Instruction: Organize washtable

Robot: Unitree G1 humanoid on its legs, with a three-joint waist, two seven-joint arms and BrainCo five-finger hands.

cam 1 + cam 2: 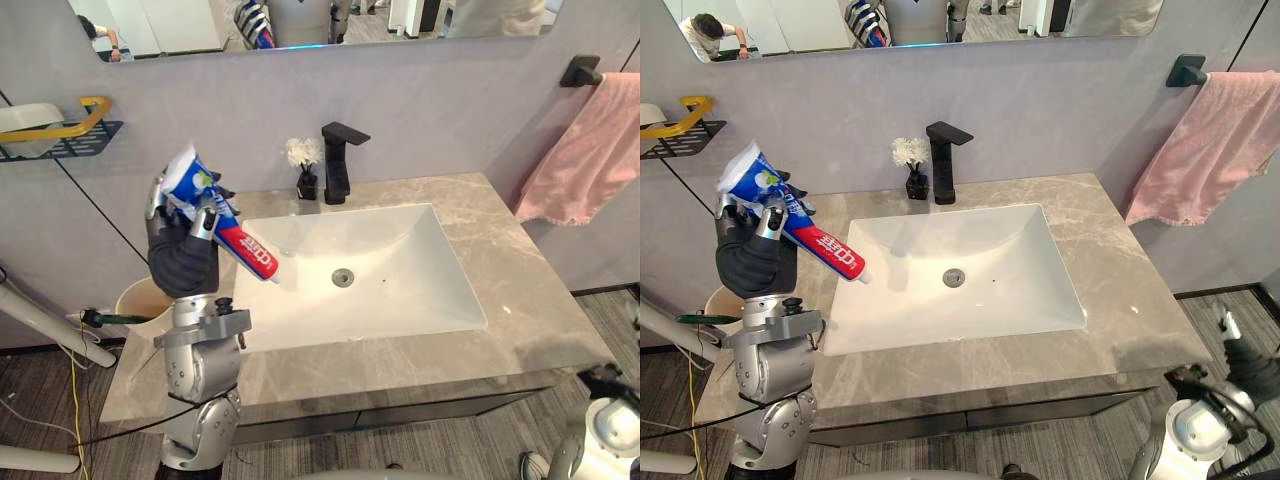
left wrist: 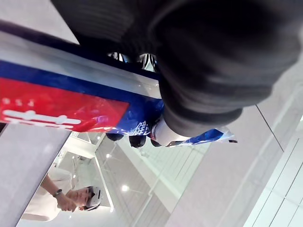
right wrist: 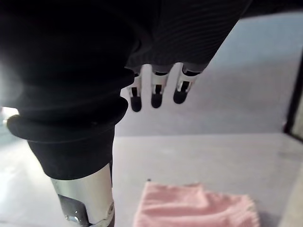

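Countertop [image 1: 520, 270], left of sink [image 1: 400, 260] | left robot hand [image 1: 180, 258] holds toothpaste tube [image 1: 228, 228] aloft

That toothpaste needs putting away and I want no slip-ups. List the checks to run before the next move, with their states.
1. Grip: left hand curled round the toothpaste tube: ok.
2. Clearance: tube held tilted in the air by the sink's left rim, touching nothing else: ok.
3. Tube cap on: cannot tell.
4. Cup at the counter's left end, upright: ok; free room inside: cannot tell.
5. Right hand fingers straight, holding nothing: ok.
6. Faucet at the back, apart from the tube: ok.
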